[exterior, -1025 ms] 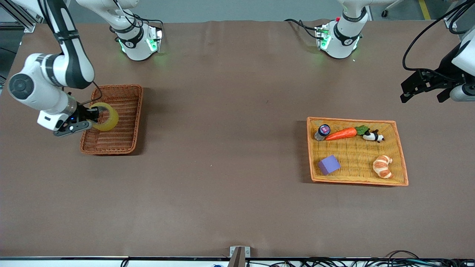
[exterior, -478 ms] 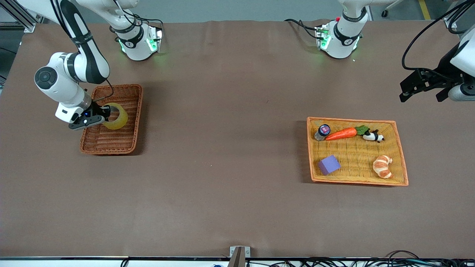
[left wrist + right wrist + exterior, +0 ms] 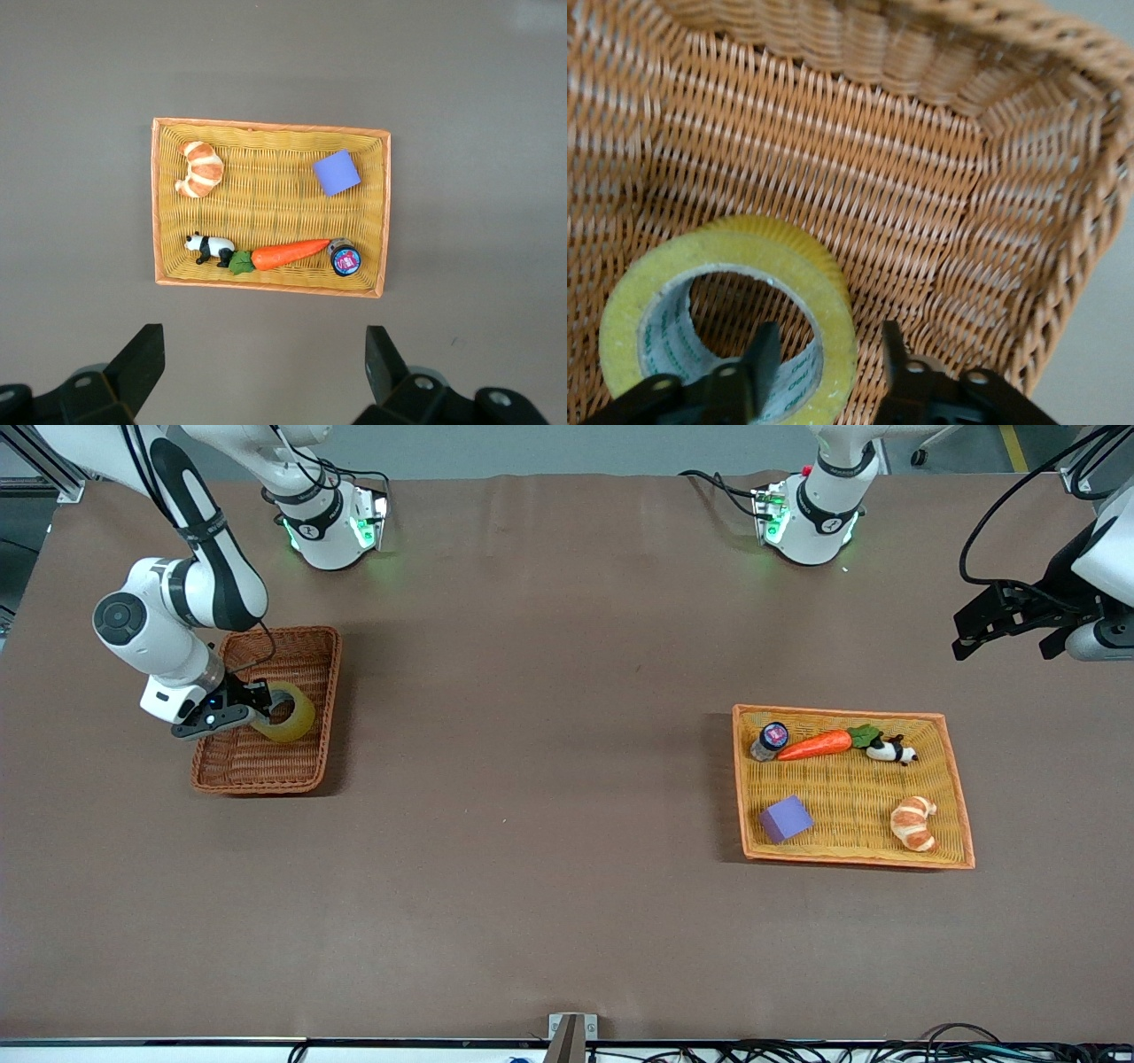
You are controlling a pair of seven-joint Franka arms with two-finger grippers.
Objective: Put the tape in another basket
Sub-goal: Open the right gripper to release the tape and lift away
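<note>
The tape (image 3: 295, 717), a yellowish ring with a grey core, lies in the reddish-brown wicker basket (image 3: 301, 655) at the right arm's end of the table. My right gripper (image 3: 259, 698) is low in this basket. In the right wrist view its jaws (image 3: 826, 341) straddle the wall of the tape (image 3: 824, 266), one finger inside the ring and one outside, with gaps on both sides, so it is open. The basket's weave (image 3: 921, 177) fills that view. My left gripper (image 3: 1001, 624) waits open and empty in the air at the left arm's end, also seen in its wrist view (image 3: 266, 354).
The wider orange-yellow basket (image 3: 850, 788) lies toward the left arm's end and holds a carrot (image 3: 815, 745), a small bottle (image 3: 769, 740), a panda toy (image 3: 890, 751), a purple cube (image 3: 786, 818) and a croissant (image 3: 914, 823). It shows in the left wrist view (image 3: 266, 204).
My right gripper has carried the tape down into the reddish-brown basket and its fingers have come apart from the tape's wall. The left arm has barely moved.
</note>
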